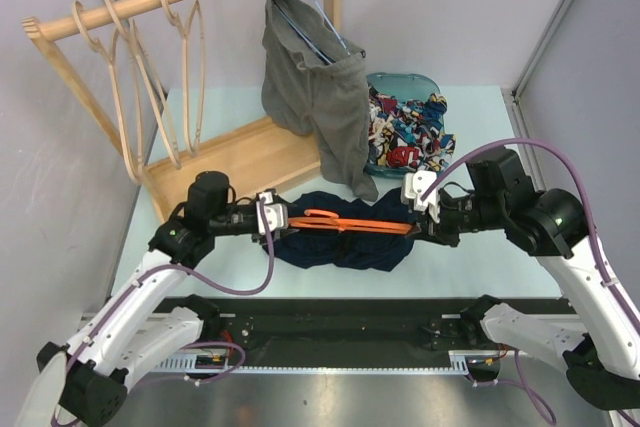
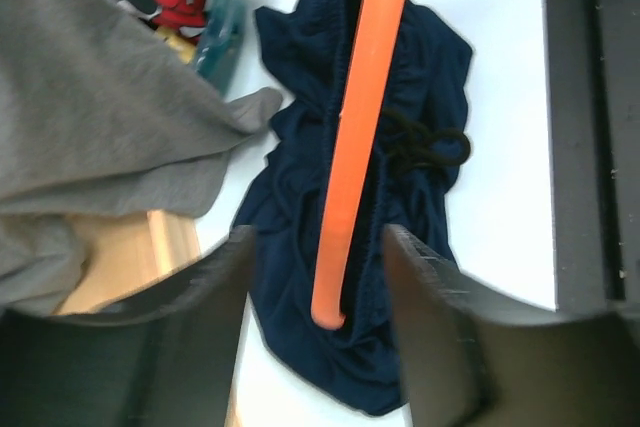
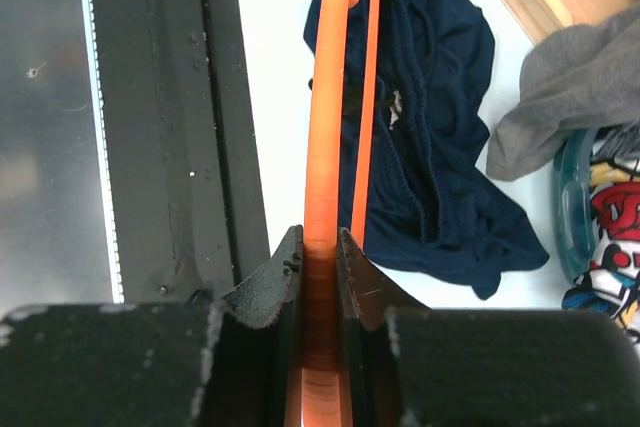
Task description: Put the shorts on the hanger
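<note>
Wrist views — right gripper clamped on hanger, left gripper spread astride its tip, empty — closing low could pinch shorts.

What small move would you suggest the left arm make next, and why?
Probably close the left gripper on the free end of the hanger: that orange tip sits between its open jaws above the shorts, while the right gripper clamps the other end.
</note>
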